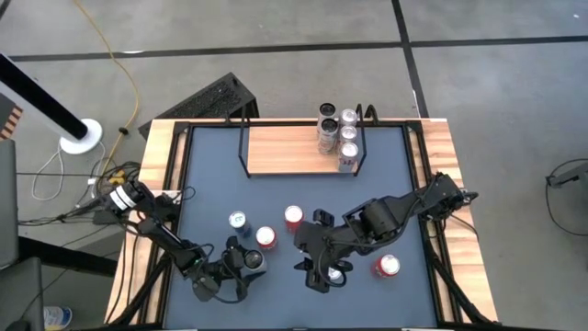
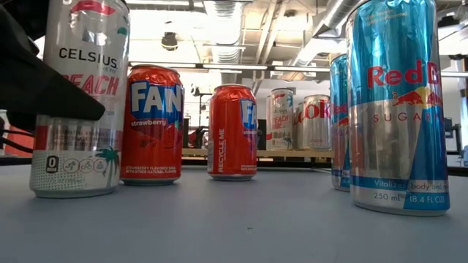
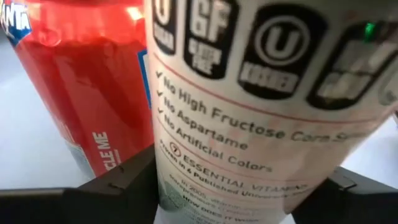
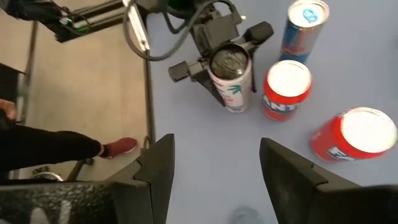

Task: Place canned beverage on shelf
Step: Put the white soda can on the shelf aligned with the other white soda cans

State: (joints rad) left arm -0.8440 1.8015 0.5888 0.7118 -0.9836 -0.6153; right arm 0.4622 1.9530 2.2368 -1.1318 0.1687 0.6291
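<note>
A white Celsius can (image 4: 231,74) stands upright on the dark table top near its front left, also in the high view (image 1: 250,260). My left gripper (image 4: 221,50) reaches level around it, one finger on either side. Two red Fanta cans (image 1: 265,237) (image 1: 293,217) and a blue can (image 1: 238,221) stand just beyond it. The shelf (image 1: 285,149), a light-wood board in a black wire frame, stands at the table's far edge and carries several cans at its right end (image 1: 338,133). My right gripper (image 4: 214,168) hangs open above the table's middle, holding nothing. My left gripper pinches the Celsius can's side wall, about halfway up the can (image 3: 186,180), between its two fingers (image 3: 124,183). The fingers come in level from the table's near-left side. The can stands upright with its base on the table.
A red can (image 1: 387,267) stands at the front right, and a silver can top (image 1: 335,274) shows under my right gripper. A Red Bull can (image 2: 398,109) looms close in the low view. Bare table top lies between the loose cans and the shelf.
</note>
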